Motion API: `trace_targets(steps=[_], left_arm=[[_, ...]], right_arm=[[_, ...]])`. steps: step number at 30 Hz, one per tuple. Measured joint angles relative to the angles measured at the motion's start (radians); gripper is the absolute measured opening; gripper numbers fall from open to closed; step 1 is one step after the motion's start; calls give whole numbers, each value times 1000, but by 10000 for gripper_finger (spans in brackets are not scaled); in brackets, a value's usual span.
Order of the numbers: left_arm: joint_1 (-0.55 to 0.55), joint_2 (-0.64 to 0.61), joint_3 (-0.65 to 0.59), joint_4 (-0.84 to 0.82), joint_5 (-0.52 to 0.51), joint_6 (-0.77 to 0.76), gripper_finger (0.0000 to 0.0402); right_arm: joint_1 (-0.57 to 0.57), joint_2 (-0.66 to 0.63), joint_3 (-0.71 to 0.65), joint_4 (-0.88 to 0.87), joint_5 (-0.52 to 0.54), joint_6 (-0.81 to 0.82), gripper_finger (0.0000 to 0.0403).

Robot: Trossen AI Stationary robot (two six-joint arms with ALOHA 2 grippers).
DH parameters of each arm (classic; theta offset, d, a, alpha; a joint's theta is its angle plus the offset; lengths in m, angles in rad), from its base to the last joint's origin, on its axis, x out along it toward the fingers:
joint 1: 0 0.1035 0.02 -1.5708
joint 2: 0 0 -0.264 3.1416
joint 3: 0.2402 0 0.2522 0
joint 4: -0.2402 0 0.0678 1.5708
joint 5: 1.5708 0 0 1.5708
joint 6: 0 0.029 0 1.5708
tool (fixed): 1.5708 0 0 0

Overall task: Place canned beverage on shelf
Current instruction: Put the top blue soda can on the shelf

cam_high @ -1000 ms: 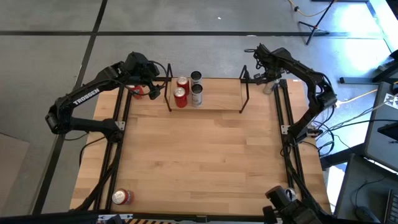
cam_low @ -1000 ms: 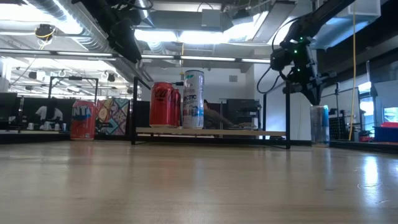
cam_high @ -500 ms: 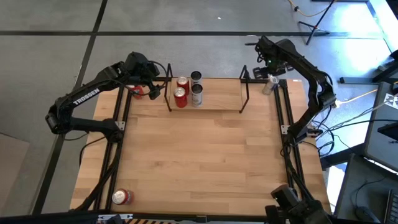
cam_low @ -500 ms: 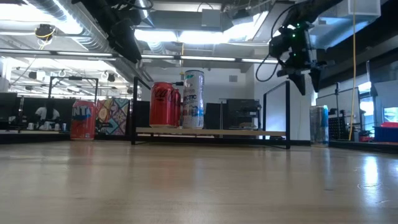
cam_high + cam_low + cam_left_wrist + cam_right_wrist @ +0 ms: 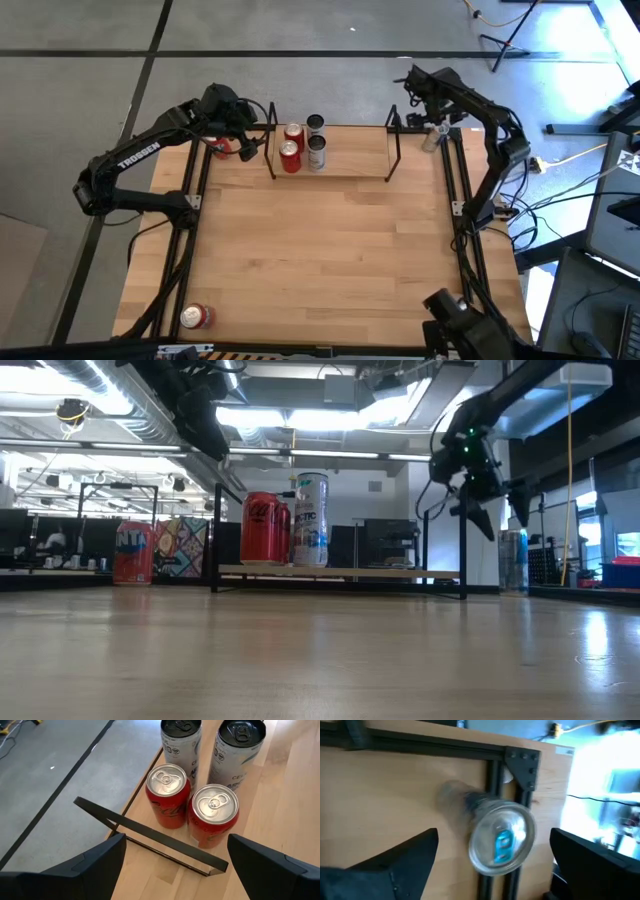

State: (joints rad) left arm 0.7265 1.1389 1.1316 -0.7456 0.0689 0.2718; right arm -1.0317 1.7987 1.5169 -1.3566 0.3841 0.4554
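Four cans already on low light-wood shelf with black wire ends [image 5: 340, 160]; slim silver can with blue tab [image 5: 501, 840] stands off its right end on surface, right gripper [image 5: 432, 100] jaws released above it; centre, descend, clench mid-body

floor [image 5: 90, 40]: grey w/ dark seams | ceiling [image 5: 330, 390]: bright panels, ducts | bg: desks, monitors

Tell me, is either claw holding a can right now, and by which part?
Nothing is held. The right claw is open above the slim can; the left claw is open by the shelf's left end.
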Motion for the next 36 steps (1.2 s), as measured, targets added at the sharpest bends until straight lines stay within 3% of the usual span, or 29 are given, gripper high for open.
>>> trace_targets(steps=[8, 13, 17, 23, 36], left_arm=[[0, 0, 0, 2, 0, 0, 345], [0, 0, 0, 3, 0, 6, 345], [0, 0, 0, 6, 0, 26, 345], [0, 0, 0, 8, -1, 26, 345], [-4, 0, 0, 16, -3, 18, 345]], right_arm=[[-10, 61, -60, 49, -10, 17, 390], [-9, 73, -73, 59, -101, -30, 383], [-8, 75, -74, 68, -129, -45, 342], [-8, 68, -69, 69, -143, -96, 228], [78, -86, -73, -22, -181, -103, 218]])
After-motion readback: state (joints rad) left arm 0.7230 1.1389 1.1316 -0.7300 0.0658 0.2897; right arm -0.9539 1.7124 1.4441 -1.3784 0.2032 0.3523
